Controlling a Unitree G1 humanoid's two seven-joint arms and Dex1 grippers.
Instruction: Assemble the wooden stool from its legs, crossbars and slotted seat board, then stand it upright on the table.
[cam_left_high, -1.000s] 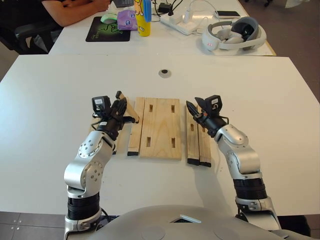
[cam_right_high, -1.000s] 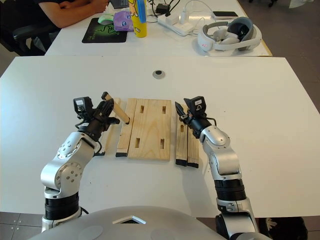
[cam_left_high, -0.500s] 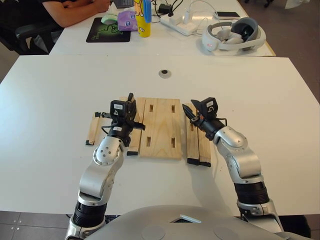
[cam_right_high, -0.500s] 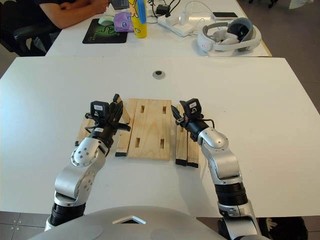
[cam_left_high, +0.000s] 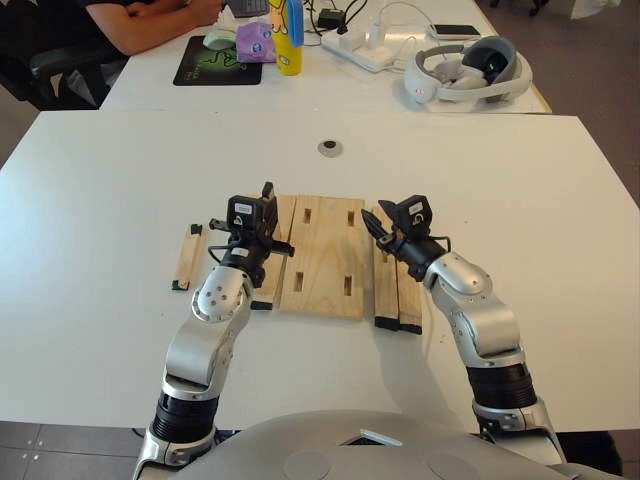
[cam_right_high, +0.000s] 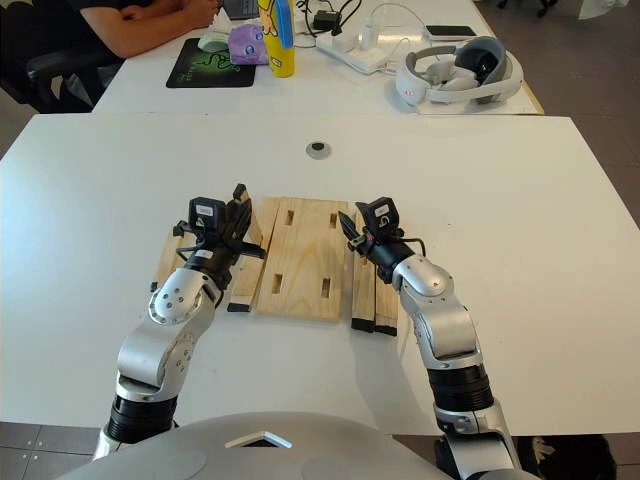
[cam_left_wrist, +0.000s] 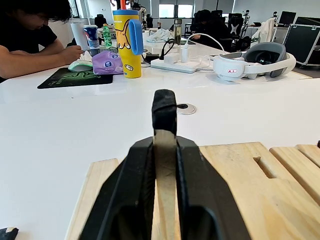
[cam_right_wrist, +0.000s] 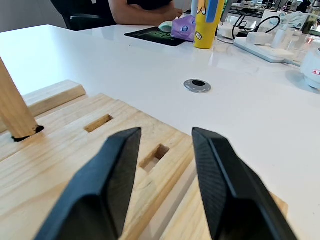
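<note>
The work looks to be at the handling of the first crossbar. The left gripper (cam_left_wrist: 165, 150) has its black fingers (cam_left_wrist: 127, 200) closed tight on a slim pale wooden crossbar with black end caps (cam_left_wrist: 164, 112). The crossbar is held nearly upright, its lower end at the left edge of the flat pale wooden seat board with four rectangular slots (cam_left_high: 320, 258), which lies mid-way across the white table (cam_left_high: 500, 200). The next move, I judge, calls for opening the left gripper to let go of the crossbar and grip it anew. The right gripper (cam_right_wrist: 165, 135) hovers over the board's far right slot, fingers moderately spread and holding nothing, placed to brace the board. Loose pale wooden strips (cam_left_high: 398, 290) lie beside the board.
</note>
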